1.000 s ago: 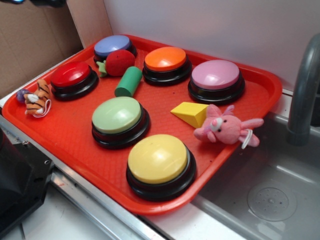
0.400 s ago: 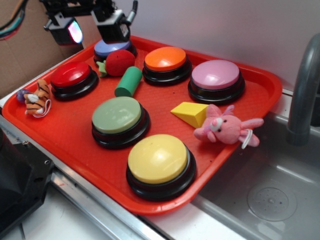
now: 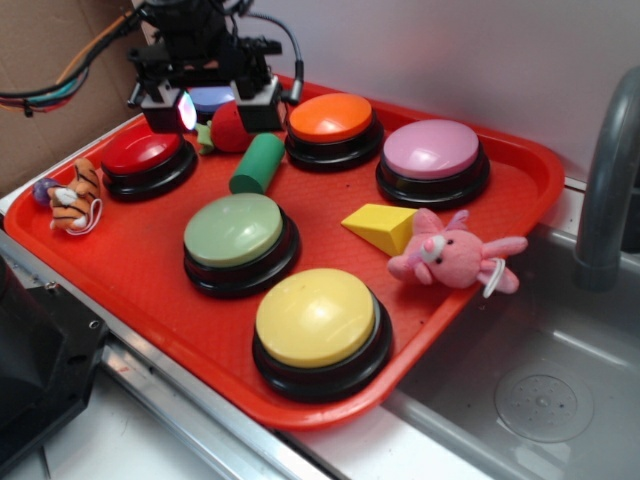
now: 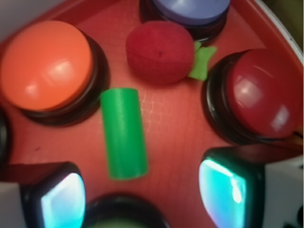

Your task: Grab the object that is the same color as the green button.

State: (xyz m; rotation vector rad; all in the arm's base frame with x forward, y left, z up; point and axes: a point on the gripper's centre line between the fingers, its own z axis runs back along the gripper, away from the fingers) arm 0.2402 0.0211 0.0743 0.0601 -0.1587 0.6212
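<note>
- A red tray point(image 3: 140, 290) sits on a metal counter beside a sink point(image 3: 540, 390), with a pale wall behind and a grey tap point(image 3: 605, 190) at the right.
- Near the tray's left edge lies a small tiger toy point(image 3: 75, 197); just beyond it stands a red button point(image 3: 148, 155).
- Over the far left corner hangs the gripper point(image 3: 215, 108); its two fingers point(image 4: 61, 197) stand wide apart in the wrist view, with nothing between them, above the tray.
- Below it a blue button point(image 4: 192, 9) is partly hidden, and a red ball-shaped toy with green leaves point(image 4: 161, 52) lies beside it.
- The dark green cylinder point(image 3: 257, 163) lies on its side toward the tray's far middle, between the red button and an orange button point(image 3: 332, 125), just beside the red toy; in the wrist view it is ahead of the open fingers, untouched.
- The green button point(image 3: 236, 237) stands nearer the front, just below the cylinder.
- A yellow button point(image 3: 318, 325) sits at the front edge.
- A yellow wedge point(image 3: 383, 226) lies mid-tray, touching a pink plush toy point(image 3: 452, 254) near the right edge.
- A pink button point(image 3: 432, 158) stands toward the far right corner.
</note>
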